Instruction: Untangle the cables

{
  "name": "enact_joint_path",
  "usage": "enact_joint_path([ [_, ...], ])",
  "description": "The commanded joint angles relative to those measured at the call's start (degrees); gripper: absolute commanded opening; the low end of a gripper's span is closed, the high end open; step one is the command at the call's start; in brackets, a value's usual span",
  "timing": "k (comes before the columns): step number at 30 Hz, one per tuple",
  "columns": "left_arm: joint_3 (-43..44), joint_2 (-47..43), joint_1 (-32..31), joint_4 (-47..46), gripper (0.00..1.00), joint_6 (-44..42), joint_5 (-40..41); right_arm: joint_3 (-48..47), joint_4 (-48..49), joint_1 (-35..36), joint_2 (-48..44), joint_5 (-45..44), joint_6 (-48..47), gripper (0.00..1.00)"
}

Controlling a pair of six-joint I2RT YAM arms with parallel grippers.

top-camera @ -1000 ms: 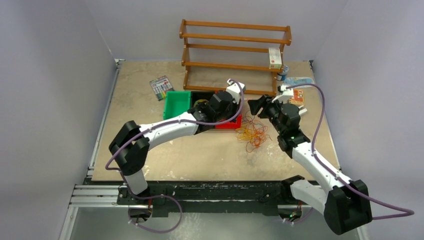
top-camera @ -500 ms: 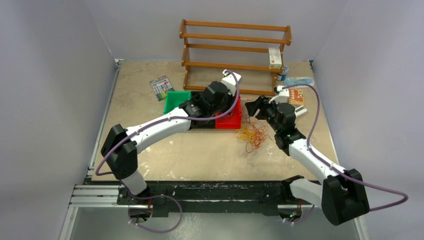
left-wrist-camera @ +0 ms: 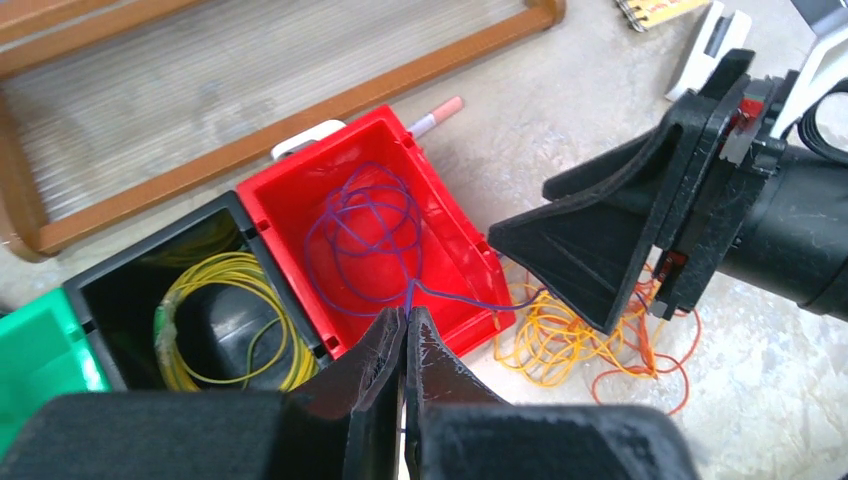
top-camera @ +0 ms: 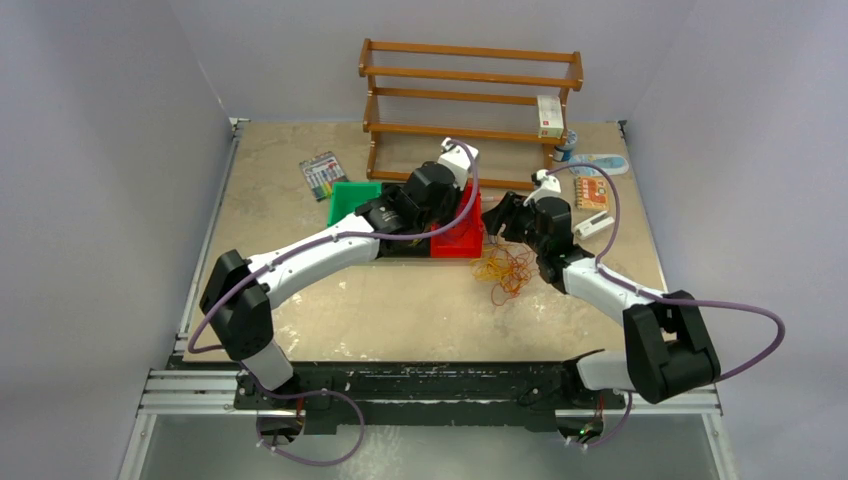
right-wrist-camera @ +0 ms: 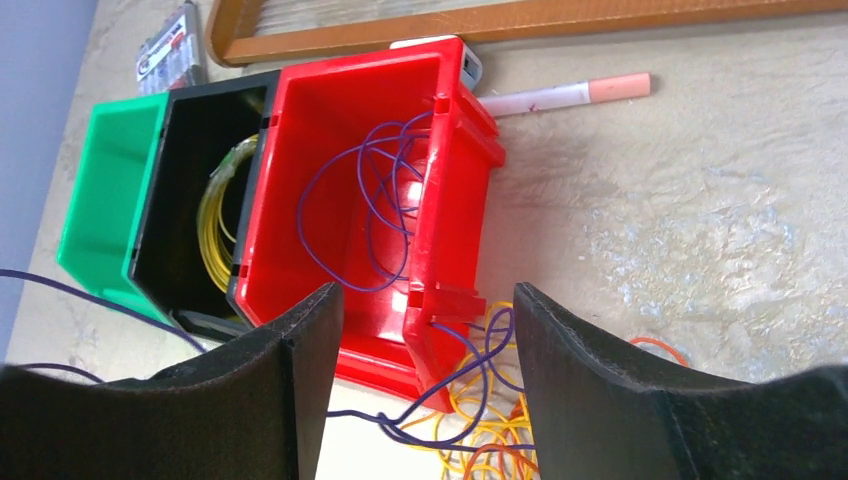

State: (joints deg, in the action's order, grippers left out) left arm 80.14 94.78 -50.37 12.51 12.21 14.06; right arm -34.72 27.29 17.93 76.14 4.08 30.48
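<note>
Where the left gripper (left-wrist-camera: 406, 335) closes, its two fingers meet without a gap and pinch one dark purple strand (left-wrist-camera: 409, 292) of the cables. From the tips this strand runs straight ahead into the red bin (left-wrist-camera: 460, 260), where it lies in several loose loops. A branch of it leaves rightward over the bin's near wall toward the loose heap (left-wrist-camera: 565, 340) of orange and yellow loops on the table (left-wrist-camera: 560, 130).

The right gripper (right-wrist-camera: 425, 300) stands wide apart and grips nothing. A purple strand passes low between its fingers unclamped, the red bin's near corner lies directly ahead of the gap, and the heap sits just beneath it.

Left wrist view only: the right gripper's dark fingers hang over the heap, to the right of the pinching tips. Right wrist view only: the green bin (right-wrist-camera: 100, 190) is seen whole, farthest left of its gap. Both wrist views show a yellow coil (left-wrist-camera: 230, 265) inside the black bin (left-wrist-camera: 150, 255). Top view only: a wooden rack (top-camera: 460, 131) stands beyond both grippers, with a small box (top-camera: 549, 115) on one shelf. From above, the left arm hides most of what is in the bins.

Count: two grippers; three bins in a touching row (green, black, red); one pink-capped pen (right-wrist-camera: 560, 95) beyond the red bin; one rack; one heap, its loops too tangled to count.
</note>
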Motion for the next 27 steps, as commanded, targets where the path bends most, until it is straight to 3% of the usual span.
enact_joint_path([
  [1, 4.43, -3.85, 0.86, 1.20, 0.00, -1.62, 7.02, -0.88, 0.68, -0.14, 0.24, -2.39, 0.96, 0.65],
  [20, 5.19, -9.06, 7.72, 2.93, 0.00, -0.03, 12.32, 1.11, 0.03, -0.09, 2.45, -4.58, 0.94, 0.62],
  [27, 4.30, -10.79, 8.06, 1.27, 0.00, -0.59, 9.17, 0.62, -0.41, -0.09, -4.45, -3.09, -2.45, 0.63],
])
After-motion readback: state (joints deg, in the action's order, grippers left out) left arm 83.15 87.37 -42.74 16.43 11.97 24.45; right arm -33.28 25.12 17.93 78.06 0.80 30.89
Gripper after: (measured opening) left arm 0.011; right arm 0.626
